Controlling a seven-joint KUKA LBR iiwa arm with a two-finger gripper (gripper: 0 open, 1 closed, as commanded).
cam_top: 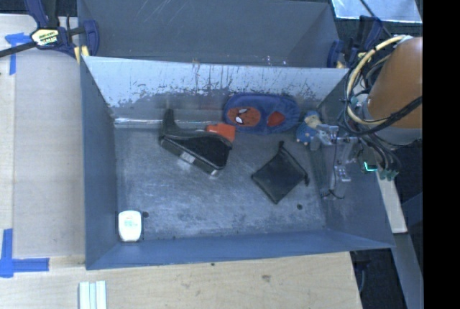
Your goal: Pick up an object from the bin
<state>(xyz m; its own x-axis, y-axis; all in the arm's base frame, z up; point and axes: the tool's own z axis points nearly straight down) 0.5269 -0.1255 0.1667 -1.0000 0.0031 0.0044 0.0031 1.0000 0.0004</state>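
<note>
Where the arm [392, 95] hung: at the bin's [97, 157] 3 o'clock side, by the wall
Jaws: open or closed could not be told
Nearest thing: a flat black square [279, 177] lay just at their 9 o'clock, apart from them
Also near: a small blue piece [307, 129] at 11 o'clock
Rest: Spider-Man pouch [259, 115], black-and-orange tool [195, 148], white tag [129, 225] at the bin's 7 o'clock
</note>
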